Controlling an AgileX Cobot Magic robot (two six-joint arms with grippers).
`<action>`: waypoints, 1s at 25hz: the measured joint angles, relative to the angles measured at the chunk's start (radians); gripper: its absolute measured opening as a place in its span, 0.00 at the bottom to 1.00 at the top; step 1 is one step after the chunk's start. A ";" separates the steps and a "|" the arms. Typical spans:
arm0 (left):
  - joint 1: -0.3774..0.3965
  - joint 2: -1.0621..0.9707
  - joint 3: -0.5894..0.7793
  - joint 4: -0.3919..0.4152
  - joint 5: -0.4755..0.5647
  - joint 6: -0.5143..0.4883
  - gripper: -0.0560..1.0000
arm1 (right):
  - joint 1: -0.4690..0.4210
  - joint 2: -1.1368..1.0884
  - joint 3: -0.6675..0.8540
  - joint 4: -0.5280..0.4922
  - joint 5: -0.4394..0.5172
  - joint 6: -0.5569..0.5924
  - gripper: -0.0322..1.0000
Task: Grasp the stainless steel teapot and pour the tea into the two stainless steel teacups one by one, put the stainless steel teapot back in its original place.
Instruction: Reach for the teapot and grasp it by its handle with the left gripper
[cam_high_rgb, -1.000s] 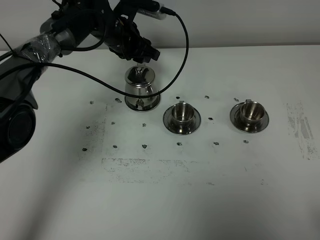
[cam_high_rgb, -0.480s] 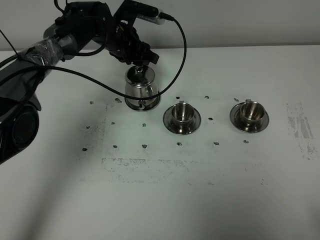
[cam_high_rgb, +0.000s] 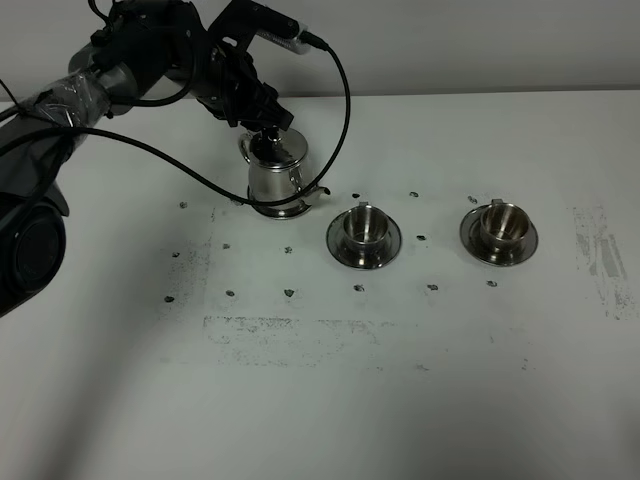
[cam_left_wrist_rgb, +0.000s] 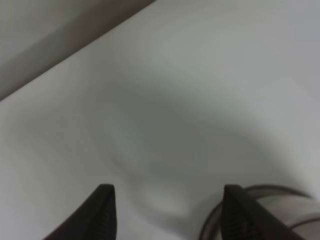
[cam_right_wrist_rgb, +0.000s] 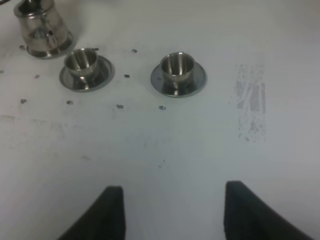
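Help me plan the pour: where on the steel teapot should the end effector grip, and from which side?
Grip the loop handle on the far-left side of the teapot, coming from the left and above with the left end effector. The thin spout curves off the opposite side toward the nearer teacup, and the rounded, mirror-smooth body probably offers no secure hold.

The black, round-sectioned left arm (cam_high_rgb: 150, 62) is built of jointed links. A band of crinkled, glossy clear tape (cam_high_rgb: 72, 97) wraps one link. The base section is a large, rounded black housing (cam_high_rgb: 25, 255). Thin black cables (cam_high_rgb: 347, 90) run in loose loops alongside the links; one ends in a white-and-silver plug (cam_high_rgb: 290, 32) on the wrist module. The black, angular left gripper (cam_high_rgb: 265, 118) carries matte black fingers (cam_left_wrist_rgb: 105, 212) with squared tips. The right gripper (cam_right_wrist_rgb: 172, 210) has identical broad, matte black fingers (cam_right_wrist_rgb: 112, 212) with blunt tips.
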 joint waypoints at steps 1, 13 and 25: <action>0.000 -0.001 0.000 0.013 0.006 0.007 0.50 | 0.000 0.000 0.000 0.000 0.000 0.000 0.45; 0.029 -0.039 0.000 0.076 0.157 0.108 0.50 | 0.000 0.000 0.000 0.000 0.000 0.000 0.45; 0.059 -0.223 -0.001 0.171 0.407 0.466 0.50 | 0.000 0.000 0.000 0.000 0.000 0.000 0.45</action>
